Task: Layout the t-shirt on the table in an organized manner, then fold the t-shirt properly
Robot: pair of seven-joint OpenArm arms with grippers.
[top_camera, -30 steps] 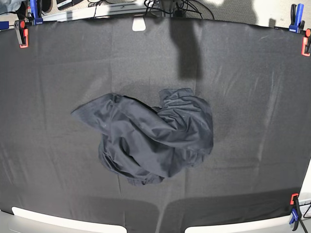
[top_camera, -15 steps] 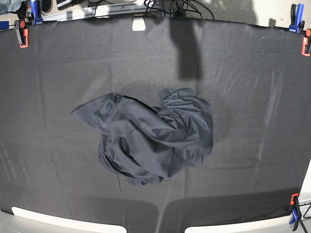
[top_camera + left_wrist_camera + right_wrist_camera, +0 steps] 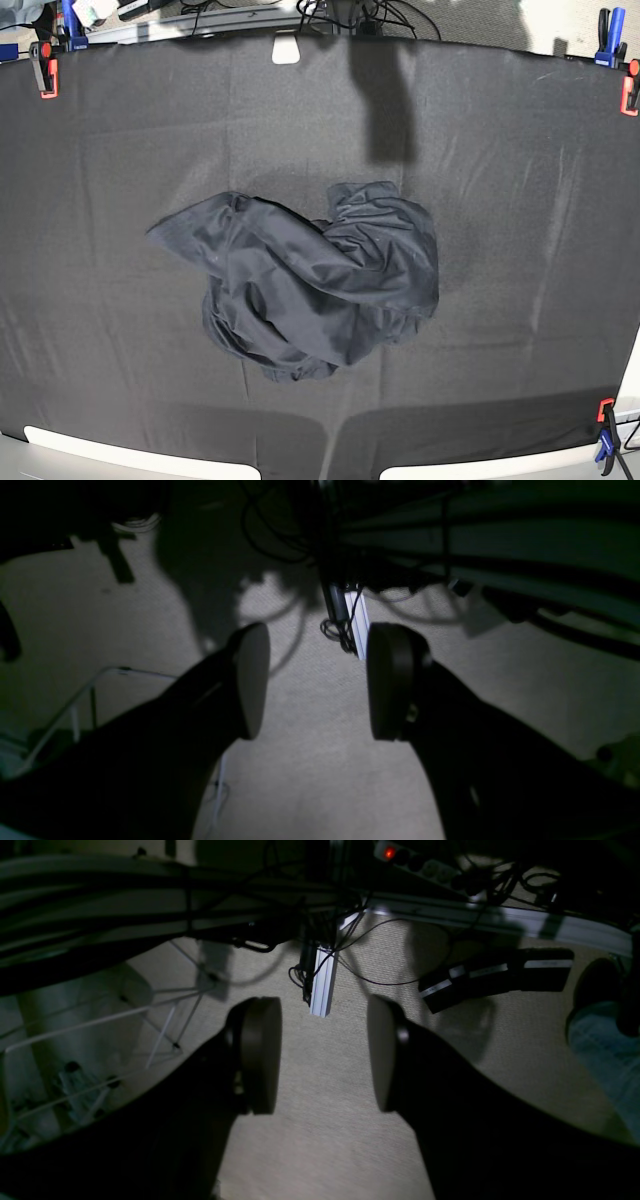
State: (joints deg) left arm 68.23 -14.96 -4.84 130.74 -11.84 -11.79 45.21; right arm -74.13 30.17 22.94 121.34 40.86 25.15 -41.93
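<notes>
In the middle of the bench [image 3: 520, 200] the t-shirt [image 3: 310, 290] lies as a crumpled heap, with one pointed flap reaching out to the left and a rounder bunch of folds on the right and far side. It looks thin, soft and light, so it should drape and slide easily over the cloth top; a pinch on a single layer at an outer edge, such as that left flap, seems the safest hold for spreading it. Neither collar nor sleeves can be told apart. The left claw [image 3: 315, 682] and the right claw [image 3: 325, 1060] both hang partly open and empty over the floor, away from the shirt.
</notes>
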